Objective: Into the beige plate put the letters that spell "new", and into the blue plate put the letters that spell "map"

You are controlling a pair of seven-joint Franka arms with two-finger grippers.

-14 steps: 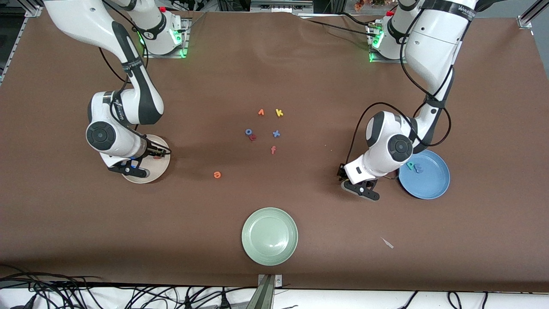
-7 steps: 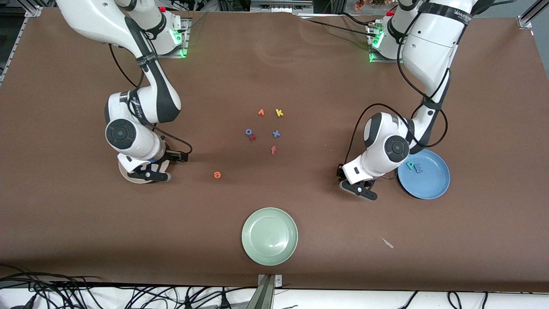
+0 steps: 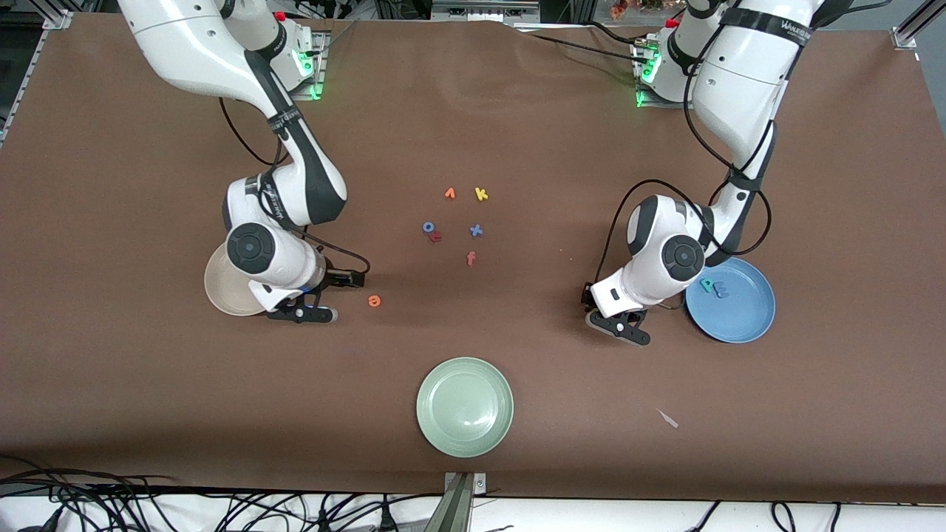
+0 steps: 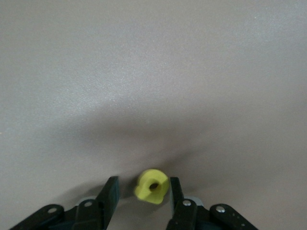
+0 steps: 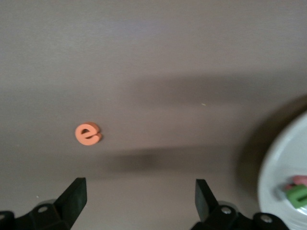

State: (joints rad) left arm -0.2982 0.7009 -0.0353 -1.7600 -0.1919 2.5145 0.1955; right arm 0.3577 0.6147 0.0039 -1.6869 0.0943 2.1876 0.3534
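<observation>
The orange e (image 3: 375,300) (image 5: 88,134) lies on the brown table. My right gripper (image 3: 303,314) (image 5: 139,189) hangs open and empty between it and the beige plate (image 3: 220,287) (image 5: 280,177). That plate holds the green n (image 5: 298,195) and the pink w (image 5: 300,180); the arm covers part of it in the front view. The blue plate (image 3: 739,310) holds the teal p (image 3: 707,284) and blue m (image 3: 721,292). Beside it, my left gripper (image 3: 619,325) (image 4: 143,185) is low over the table, open round the yellow a (image 4: 151,186). One finger touches the a; a gap shows at the other.
A pale green plate (image 3: 465,406) sits near the front edge. Mid-table lie an orange v (image 3: 449,193), yellow k (image 3: 481,194), blue x (image 3: 476,230), pink f (image 3: 471,258), and a blue ring letter (image 3: 428,227) touching a red one (image 3: 436,237). A pale scrap (image 3: 667,418) lies to the right of the green plate.
My right arm has swung from over the beige plate toward the orange e, with its jaws opened wide. The left gripper has shifted only slightly.
</observation>
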